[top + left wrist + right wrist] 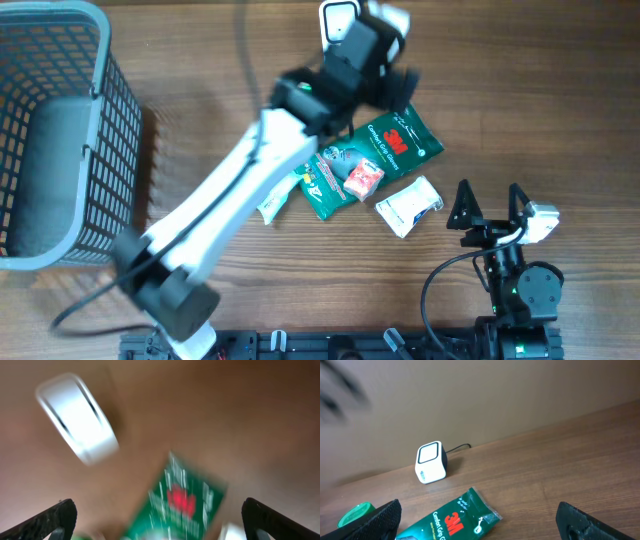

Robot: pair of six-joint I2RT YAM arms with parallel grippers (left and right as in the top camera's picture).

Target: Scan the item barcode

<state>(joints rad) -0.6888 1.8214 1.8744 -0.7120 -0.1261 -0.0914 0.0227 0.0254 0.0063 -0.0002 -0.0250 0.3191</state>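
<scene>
A grey wire-mesh basket (60, 130) with a solid rim stands at the far left of the wooden table (560, 90). From the near edge the left arm (240, 180), white and smooth, reaches diagonally up to the middle. The left gripper (160, 527) hangs there above the goods with its black fingers (50, 520) spread wide and nothing between them, though that wrist view is badly blurred.

Beside the arm lies a small white tube or sachet (275, 200); which of the two is hard to tell. At the far edge sits the scanner (338, 18), a small white rounded cube with a dark-framed face and a thin cable.

The item, a glossy green packet (395, 145) with a red logo and white print, lies flat on the table just in front of the scanner and partly under the left gripper. Its long axis runs diagonally, the near end pointing down-left and the logo end up-right. A small red-and-white packet (362, 178) rests on its lower part. Just right of that lies a crinkled white pouch (410, 205).

At the right, the right gripper (490, 200) stands well apart from the goods, its dark pointed fingers (592, 522) splayed and empty.
</scene>
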